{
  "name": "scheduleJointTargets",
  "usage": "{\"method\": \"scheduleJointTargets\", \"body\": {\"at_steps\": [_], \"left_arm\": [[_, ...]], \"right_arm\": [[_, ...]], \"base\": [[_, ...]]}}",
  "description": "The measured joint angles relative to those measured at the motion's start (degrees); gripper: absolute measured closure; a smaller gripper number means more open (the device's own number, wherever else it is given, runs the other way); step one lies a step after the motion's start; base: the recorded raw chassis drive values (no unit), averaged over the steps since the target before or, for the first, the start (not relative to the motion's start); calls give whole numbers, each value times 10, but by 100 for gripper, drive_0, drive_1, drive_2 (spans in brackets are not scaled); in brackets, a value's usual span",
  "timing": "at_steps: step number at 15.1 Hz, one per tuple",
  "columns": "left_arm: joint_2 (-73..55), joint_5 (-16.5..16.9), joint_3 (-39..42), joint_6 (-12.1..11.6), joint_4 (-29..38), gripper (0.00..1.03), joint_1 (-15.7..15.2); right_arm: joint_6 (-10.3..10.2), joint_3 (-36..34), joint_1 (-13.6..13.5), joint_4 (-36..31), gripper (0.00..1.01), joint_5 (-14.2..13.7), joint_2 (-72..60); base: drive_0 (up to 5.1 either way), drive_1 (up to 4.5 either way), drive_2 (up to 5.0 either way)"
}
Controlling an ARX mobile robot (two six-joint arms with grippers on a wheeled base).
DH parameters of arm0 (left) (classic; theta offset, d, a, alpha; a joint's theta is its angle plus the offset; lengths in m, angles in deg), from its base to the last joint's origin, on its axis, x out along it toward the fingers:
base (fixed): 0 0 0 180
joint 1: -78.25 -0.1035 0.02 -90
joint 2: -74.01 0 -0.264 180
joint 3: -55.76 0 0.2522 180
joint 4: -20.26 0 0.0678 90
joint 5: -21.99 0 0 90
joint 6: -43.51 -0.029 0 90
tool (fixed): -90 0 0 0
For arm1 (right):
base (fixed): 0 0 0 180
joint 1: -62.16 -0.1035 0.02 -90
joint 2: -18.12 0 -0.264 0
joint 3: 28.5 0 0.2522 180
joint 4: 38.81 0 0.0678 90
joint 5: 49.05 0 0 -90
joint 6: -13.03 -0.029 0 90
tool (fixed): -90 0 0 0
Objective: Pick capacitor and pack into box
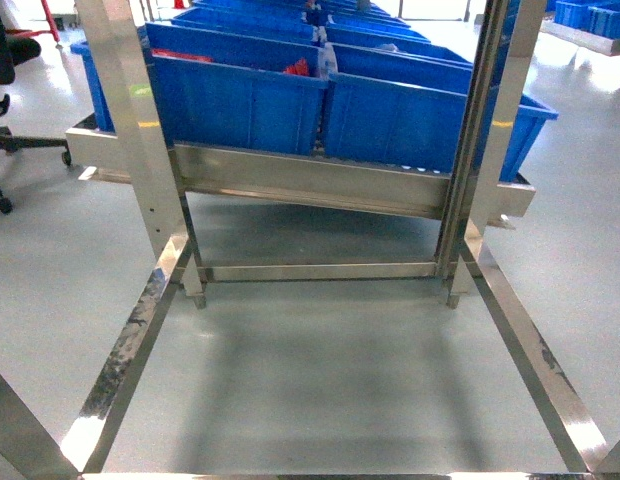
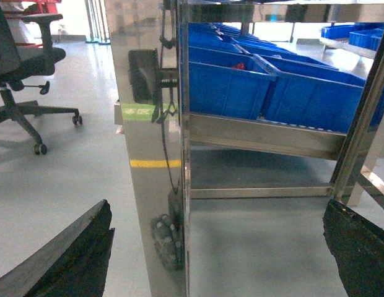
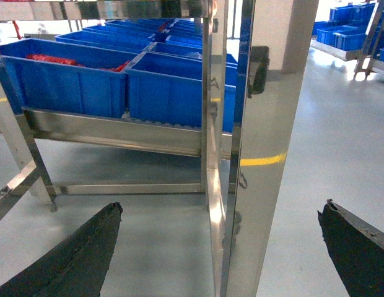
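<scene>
Neither the capacitor nor the box shows in any view. In the left wrist view my left gripper [image 2: 218, 207] is open, its dark fingers [image 2: 74, 253] spread wide at the bottom corners, with a shiny steel post [image 2: 156, 185] rising between them. The right wrist view has my right gripper [image 3: 223, 207] open as well, its fingers [image 3: 80, 253] far apart on either side of another steel post [image 3: 254, 185]. Nothing is held in either gripper. No gripper appears in the head view.
Ahead, blue plastic bins [image 1: 240, 100] stand in rows on a low steel rack [image 1: 310, 185]; one bin holds red items [image 1: 298, 68]. A steel frame [image 1: 140, 330] with upright posts [image 1: 130, 120] surrounds grey floor [image 1: 330, 380]. An office chair [image 2: 18, 74] stands at the left.
</scene>
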Motion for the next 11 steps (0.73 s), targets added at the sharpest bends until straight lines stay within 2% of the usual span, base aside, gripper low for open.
{"method": "scheduleJointTargets", "body": {"at_steps": [11], "left_arm": [[0,0,0,0,0,5,0]], "right_arm": [[0,0,0,0,3,0,0]], "base": [[0,0,0]]}}
